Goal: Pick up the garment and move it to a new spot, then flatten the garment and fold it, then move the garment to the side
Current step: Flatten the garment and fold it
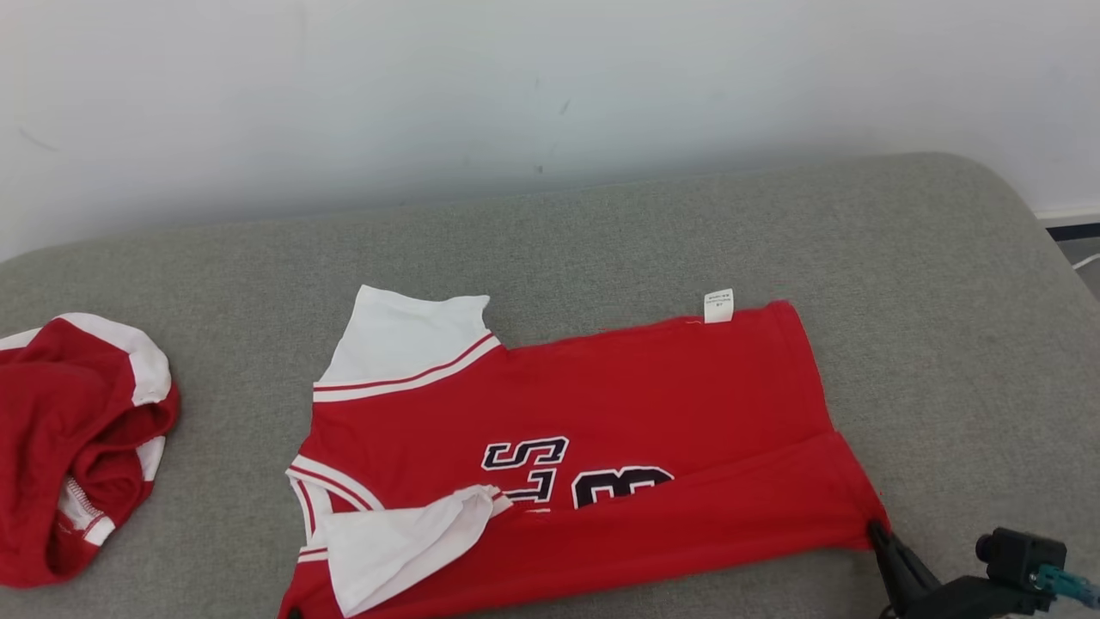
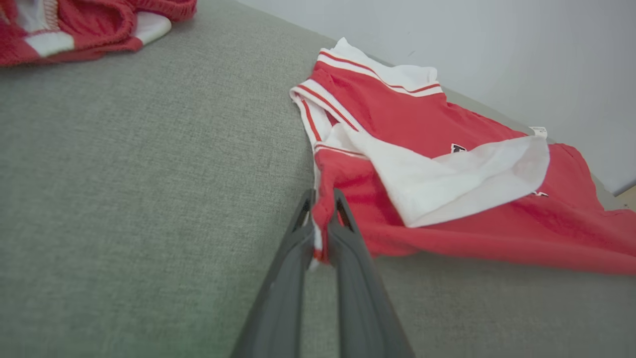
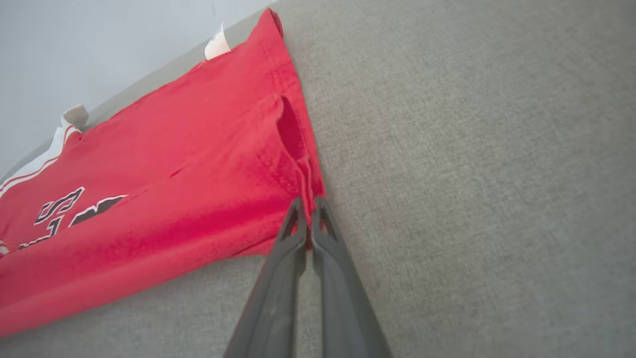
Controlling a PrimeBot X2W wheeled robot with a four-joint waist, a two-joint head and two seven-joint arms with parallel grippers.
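A red garment point(image 1: 619, 413) with white sleeves and dark lettering lies spread on the grey cushion point(image 1: 601, 232), its near long edge folded up over the front. My left gripper point(image 2: 323, 196) is shut on the garment point(image 2: 447, 219) at its near shoulder-side corner. My right gripper point(image 3: 309, 201) is shut on the garment point(image 3: 174, 189) at its near hem corner; in the head view this right gripper point(image 1: 875, 524) shows at the lower right, pinching that corner. A white label point(image 1: 718, 306) sticks out at the far hem.
A second red and white garment point(image 1: 77, 438) lies crumpled at the cushion's left edge, also the crumpled garment point(image 2: 74, 25) at top left of the left wrist view. A pale wall point(image 1: 516, 86) runs behind the cushion. Bare cushion lies right of the hem.
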